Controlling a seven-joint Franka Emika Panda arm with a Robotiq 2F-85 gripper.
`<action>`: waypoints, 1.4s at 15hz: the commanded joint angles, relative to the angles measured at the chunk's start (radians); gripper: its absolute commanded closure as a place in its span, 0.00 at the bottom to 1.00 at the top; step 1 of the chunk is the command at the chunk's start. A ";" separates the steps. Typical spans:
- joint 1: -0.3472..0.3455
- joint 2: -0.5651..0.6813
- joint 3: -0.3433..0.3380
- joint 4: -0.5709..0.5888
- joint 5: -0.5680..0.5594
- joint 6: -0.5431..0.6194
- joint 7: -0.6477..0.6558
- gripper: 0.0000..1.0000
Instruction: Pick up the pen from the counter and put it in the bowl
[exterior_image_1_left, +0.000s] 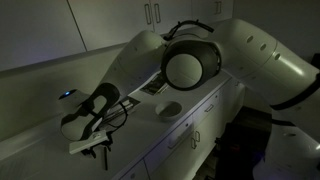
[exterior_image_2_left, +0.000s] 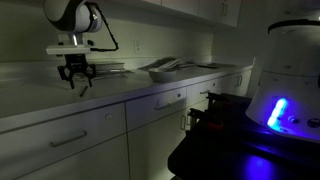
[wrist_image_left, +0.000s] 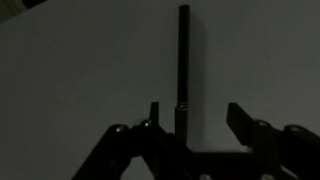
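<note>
Black two-finger gripper (wrist_image_left: 197, 118) hovered over the long pale counter (wrist_image_left: 80, 70), fingers (wrist_image_left: 238, 117) spread either side of the thin dark stick-like pen (wrist_image_left: 183, 60), set, I'd say, to pinch across its shaft

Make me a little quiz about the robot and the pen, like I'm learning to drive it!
1. True or false: the thin dark pen already lies in the small round pale grey bowl.
2. The black claw is: A) open around the pen, B) shut on the bowl, C) out of view.
3. Fill in: the pen lies on the pale ____.
Key: 1 false; 2 A; 3 counter.
</note>
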 joint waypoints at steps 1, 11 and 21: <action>0.017 0.049 -0.021 0.087 0.030 -0.059 0.018 0.57; 0.024 -0.005 -0.036 0.030 0.017 0.019 -0.002 0.96; -0.014 -0.401 -0.203 -0.498 -0.036 0.238 0.075 0.96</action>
